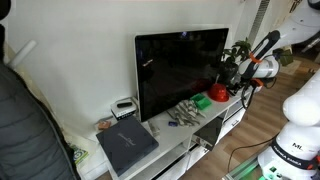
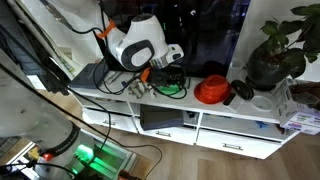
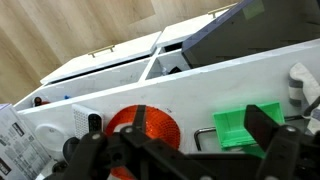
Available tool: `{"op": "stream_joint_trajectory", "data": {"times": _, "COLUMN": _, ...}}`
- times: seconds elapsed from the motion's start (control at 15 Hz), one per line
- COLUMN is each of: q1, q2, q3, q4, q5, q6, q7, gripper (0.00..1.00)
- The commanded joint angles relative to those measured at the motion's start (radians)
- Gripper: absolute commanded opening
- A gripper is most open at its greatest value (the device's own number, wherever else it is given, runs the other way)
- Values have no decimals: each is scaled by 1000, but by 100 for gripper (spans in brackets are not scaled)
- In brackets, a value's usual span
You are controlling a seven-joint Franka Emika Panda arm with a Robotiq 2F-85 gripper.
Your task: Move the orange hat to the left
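The orange hat [image 2: 211,90] lies flat on the white cabinet top [image 2: 120,97] in front of the TV; it also shows in an exterior view [image 1: 217,94] and in the wrist view [image 3: 147,128]. A small green object [image 3: 243,124] sits close beside it [image 2: 172,88]. My gripper [image 3: 175,142] hangs open and empty above the cabinet top, one finger over the hat's side and the other over the green object. It shows in both exterior views [image 1: 234,84] [image 2: 166,76], near the hat but not touching it.
A large black TV [image 1: 182,68] stands behind the hat. A potted plant [image 2: 275,50] and a black object [image 2: 243,91] sit at the cabinet's end. A metal foot of the TV stand lies between hat and green object. A grey box [image 1: 127,146] lies at the far end.
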Motion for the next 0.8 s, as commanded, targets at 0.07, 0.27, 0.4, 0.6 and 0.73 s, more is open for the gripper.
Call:
{"op": "stream_joint_trajectory", "data": {"times": 0.07, "q1": -18, "q2": 226, "q3": 42, "q4": 157, "q5": 41, "q6": 111, "q7": -19, "gripper": 100}}
{"op": "stream_joint_trajectory", "data": {"times": 0.27, "q1": -58, "q2": 332, "q3": 75, "q4": 258, "q5": 54, "q6": 154, "q7": -12, "gripper": 100}}
{"op": "stream_joint_trajectory", "data": {"times": 0.4, "q1": -95, "q2": 397, "q3": 111, "q4": 330, "q5": 69, "q6": 172, "q7": -3, "gripper": 100}}
{"op": "stream_joint_trajectory", "data": {"times": 0.6, "q1": -126, "q2": 478, "q3": 135, "q4": 435, "q5": 28, "q6": 186, "q7": 71, "gripper": 100}}
{"op": "stream_joint_trajectory", "data": {"times": 0.73, "q1": -125, "q2": 528, "q3": 129, "q4": 502, "q5": 28, "q6": 192, "q7": 101, "gripper": 100}}
